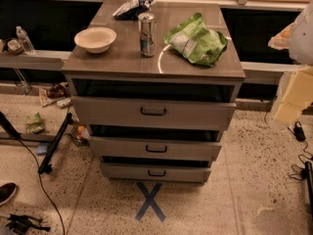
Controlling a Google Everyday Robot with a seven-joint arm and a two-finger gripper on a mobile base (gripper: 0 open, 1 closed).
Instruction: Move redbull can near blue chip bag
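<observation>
The redbull can stands upright on the grey drawer cabinet's top, between a white bowl and a green bag. The blue chip bag lies wrinkled at the back edge of the top, just behind the can. My gripper shows only as a pale blurred shape with the arm at the right edge, off the cabinet's right side and well away from the can.
A white bowl sits left of the can. A large green bag lies to its right. The cabinet's three drawers are slightly pulled out. Cables, a stand and litter lie on the floor at left. A blue X marks the floor.
</observation>
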